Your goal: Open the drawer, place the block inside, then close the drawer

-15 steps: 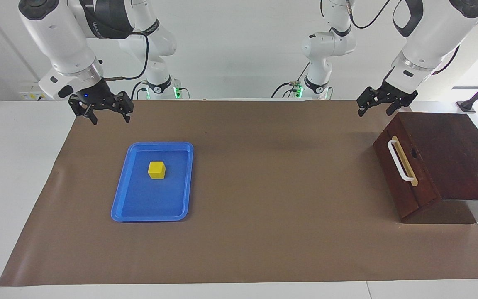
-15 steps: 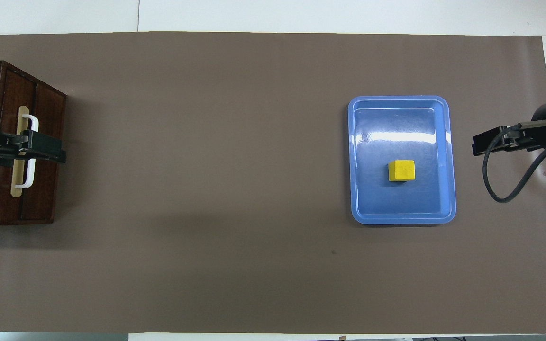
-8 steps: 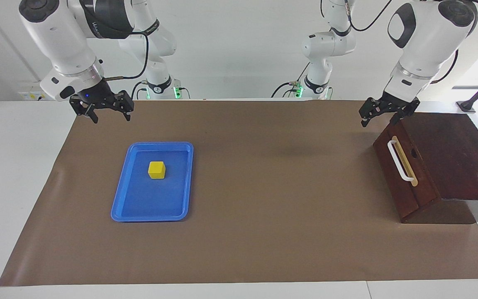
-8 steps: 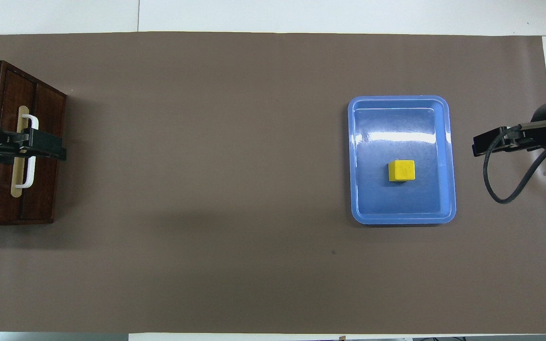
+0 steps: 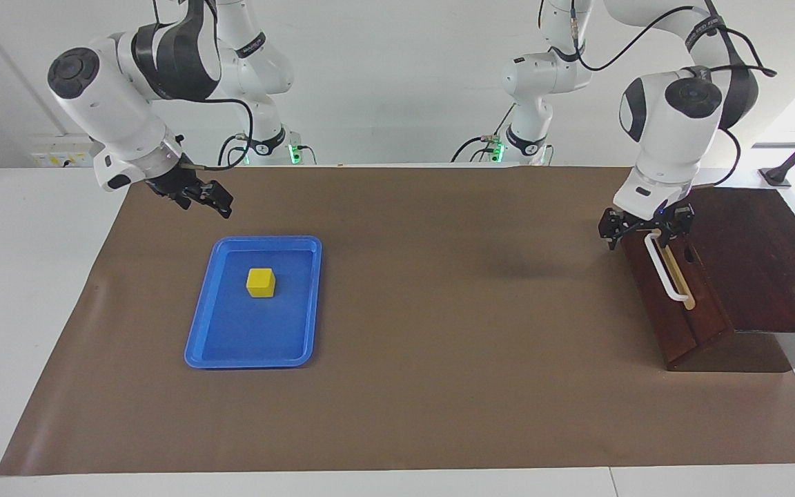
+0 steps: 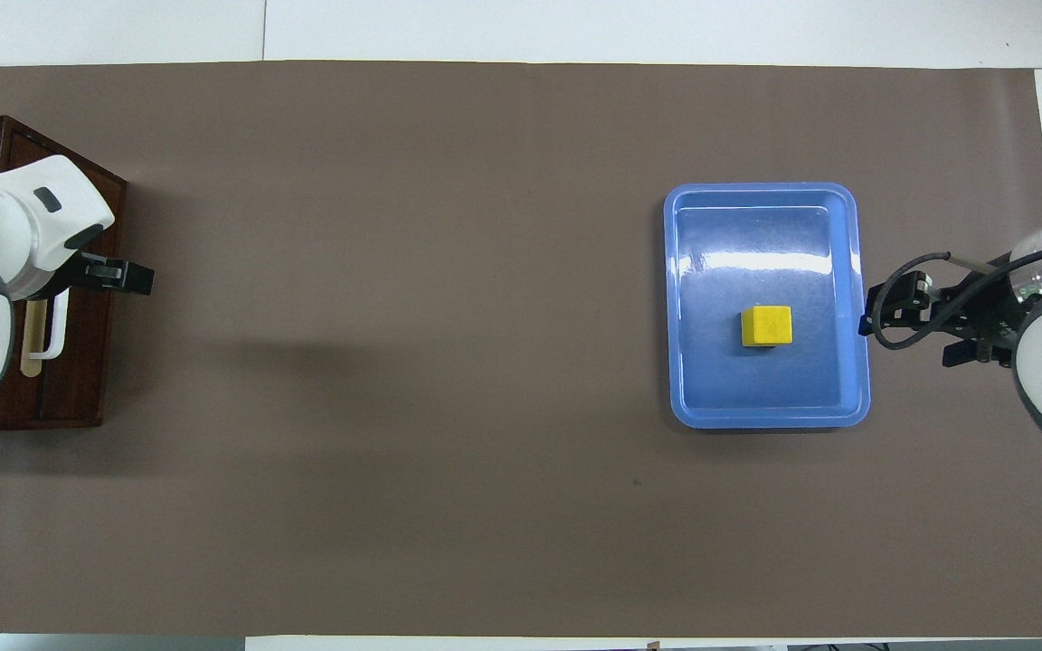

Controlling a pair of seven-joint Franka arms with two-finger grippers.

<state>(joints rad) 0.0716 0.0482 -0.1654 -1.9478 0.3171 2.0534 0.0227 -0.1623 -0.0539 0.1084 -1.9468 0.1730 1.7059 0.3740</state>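
Note:
The dark reddish-brown drawer (image 5: 670, 304) is closed, at the left arm's end of the table; it also shows in the overhead view (image 6: 78, 371). Its white bar handle (image 5: 668, 276) lies on a tan strip. My left gripper (image 5: 644, 235) is open, low at the end of the handle nearer to the robots, with one finger on each side of it. In the overhead view the left gripper (image 6: 109, 274) covers that end of the handle (image 6: 55, 333). The yellow block (image 5: 260, 282) (image 6: 765, 325) lies in the blue tray. My right gripper (image 5: 210, 198) (image 6: 901, 316) is open, in the air over the tray's edge.
The flat blue tray (image 5: 232, 348) (image 6: 765, 411) lies toward the right arm's end of the brown mat (image 5: 439, 310). The wooden box's flat top (image 5: 756, 248) is level with the top of its front.
My left gripper has come down from above the box's corner to the handle's end. My right gripper has turned and moved toward the tray. The block and drawer have not moved.

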